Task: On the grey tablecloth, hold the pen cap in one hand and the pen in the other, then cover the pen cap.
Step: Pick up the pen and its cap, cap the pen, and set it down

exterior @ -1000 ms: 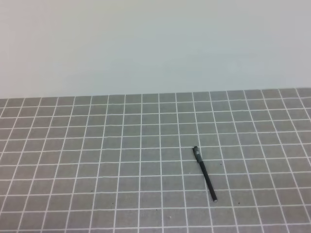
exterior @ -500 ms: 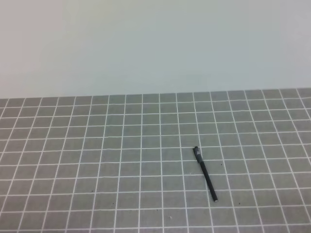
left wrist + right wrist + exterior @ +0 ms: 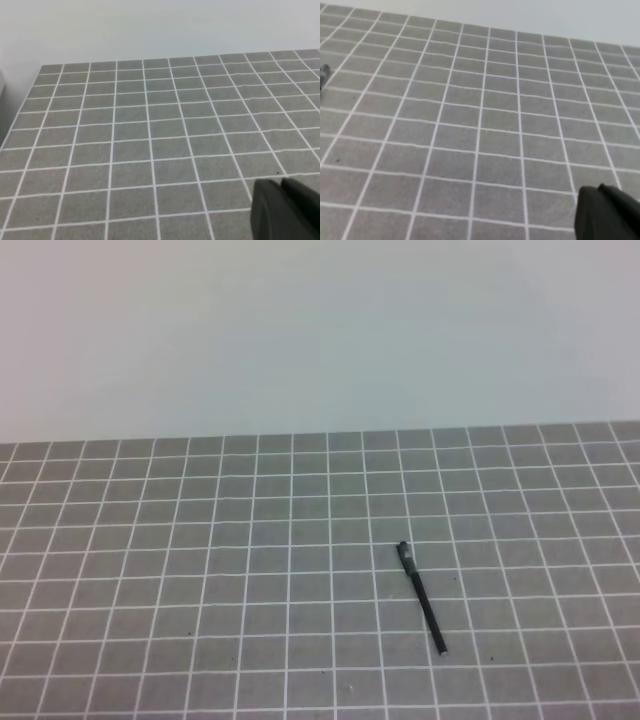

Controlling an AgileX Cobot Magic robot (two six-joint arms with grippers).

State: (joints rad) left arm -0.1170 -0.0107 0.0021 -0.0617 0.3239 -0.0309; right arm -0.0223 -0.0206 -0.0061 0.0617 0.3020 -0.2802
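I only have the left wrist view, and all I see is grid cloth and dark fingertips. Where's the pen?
Observer: In the high view the pen lies flat on the grey tablecloth, right of the middle, its far end slanting left.
Operator: Is either arm near it?
Observer: No arm shows in the high view. The right wrist view catches just one end of the pen at its left edge, apart from the right gripper at the bottom right.

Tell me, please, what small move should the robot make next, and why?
Probably open the right gripper and bring it toward the pen: the pen lies alone on the cloth, right of the middle, and both grippers are shut, holding nothing.
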